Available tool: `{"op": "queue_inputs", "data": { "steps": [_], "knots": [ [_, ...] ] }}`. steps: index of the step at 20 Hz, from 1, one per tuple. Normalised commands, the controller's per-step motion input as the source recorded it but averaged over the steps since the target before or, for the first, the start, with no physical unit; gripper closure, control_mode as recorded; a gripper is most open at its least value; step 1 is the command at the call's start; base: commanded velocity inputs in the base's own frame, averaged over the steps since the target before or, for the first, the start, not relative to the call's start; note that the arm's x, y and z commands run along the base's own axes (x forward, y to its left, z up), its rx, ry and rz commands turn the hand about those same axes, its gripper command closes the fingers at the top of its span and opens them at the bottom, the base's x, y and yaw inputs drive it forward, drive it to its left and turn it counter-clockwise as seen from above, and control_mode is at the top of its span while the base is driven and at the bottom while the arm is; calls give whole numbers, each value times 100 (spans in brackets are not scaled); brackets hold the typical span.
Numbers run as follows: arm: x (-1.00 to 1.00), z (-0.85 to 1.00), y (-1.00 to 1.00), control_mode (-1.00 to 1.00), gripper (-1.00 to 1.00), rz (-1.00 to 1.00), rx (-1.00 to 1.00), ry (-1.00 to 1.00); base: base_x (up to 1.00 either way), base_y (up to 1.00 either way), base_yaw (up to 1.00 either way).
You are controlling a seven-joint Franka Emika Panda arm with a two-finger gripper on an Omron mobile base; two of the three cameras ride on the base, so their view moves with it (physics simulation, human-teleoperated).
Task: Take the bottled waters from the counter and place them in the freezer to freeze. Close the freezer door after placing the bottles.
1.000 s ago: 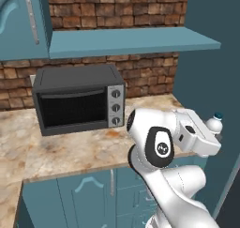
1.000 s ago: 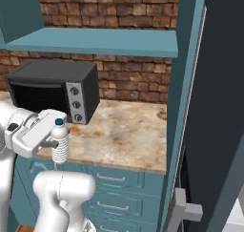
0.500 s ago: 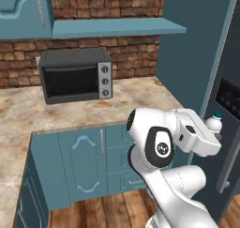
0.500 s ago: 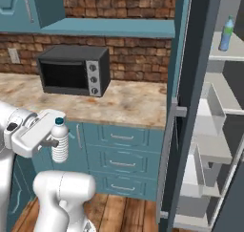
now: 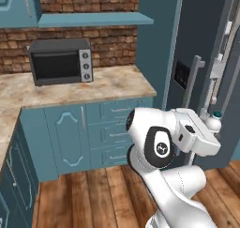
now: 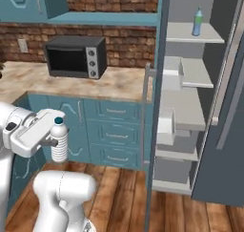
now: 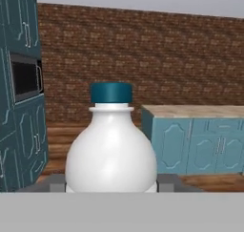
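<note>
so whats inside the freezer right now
One blue bottle stands on the top shelf of the open freezer. The lower shelves look bare, though the door edge hides their left ends.

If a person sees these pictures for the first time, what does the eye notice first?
First, the white bottle held upright in the gripper, in front of the teal cupboard door. Next, the open freezer on the right, with a blue bottle standing on its top shelf. Then the black toaster oven on the counter.
</note>
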Motion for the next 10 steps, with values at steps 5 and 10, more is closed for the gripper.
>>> {"op": "queue_inputs", "data": {
  "steps": [5,10],
  "knots": [
    [0,0,0,100,100,0,0,0,-33,-97,6],
    [0,0,0,100,100,0,0,0,5,-100,20]
  ]
}}
